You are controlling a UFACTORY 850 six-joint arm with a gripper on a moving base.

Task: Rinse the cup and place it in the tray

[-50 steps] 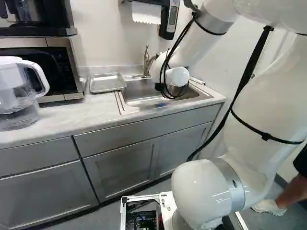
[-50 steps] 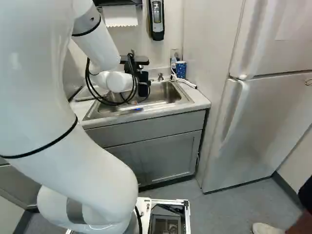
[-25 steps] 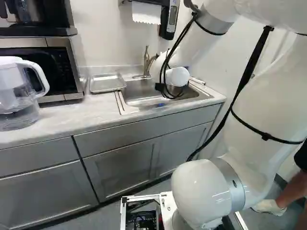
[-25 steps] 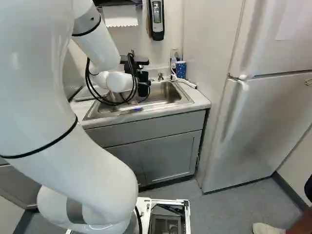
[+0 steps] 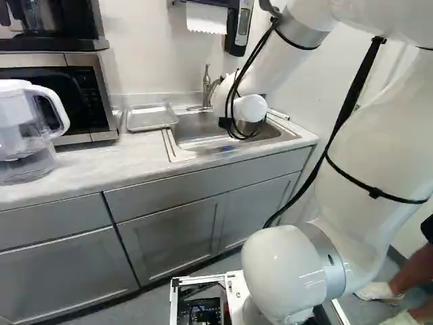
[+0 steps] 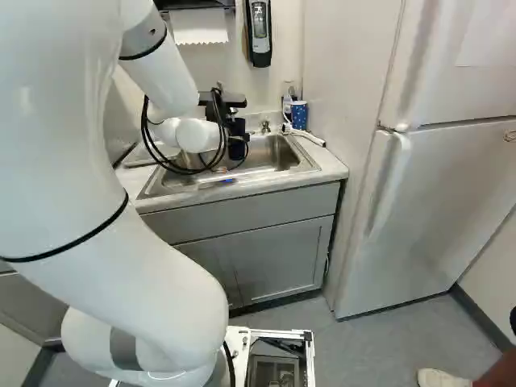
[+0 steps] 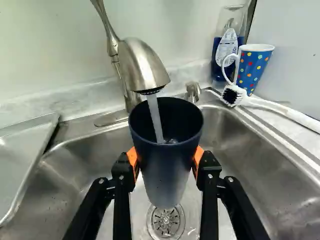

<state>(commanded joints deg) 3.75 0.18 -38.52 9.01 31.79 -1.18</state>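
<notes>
Currently cup [image 7: 165,180] sits under the tap [image 7: 142,65], mouth up, above the drain [image 7: 166,221]. Water [image 7: 155,117] running straight into it. Gripper [image 7: 166,162] has it pinched from both sides, orange pads on the walls. Sink [image 5: 196,135] below; tray [image 5: 150,117] beside it on the bench [image 5: 101,162], no cup in it.

Status: rinse under way, my read roughly mid-task. Left, I'd guess: tip the water out, carry over to tray, set down, let go. Full cup could slosh.
</notes>
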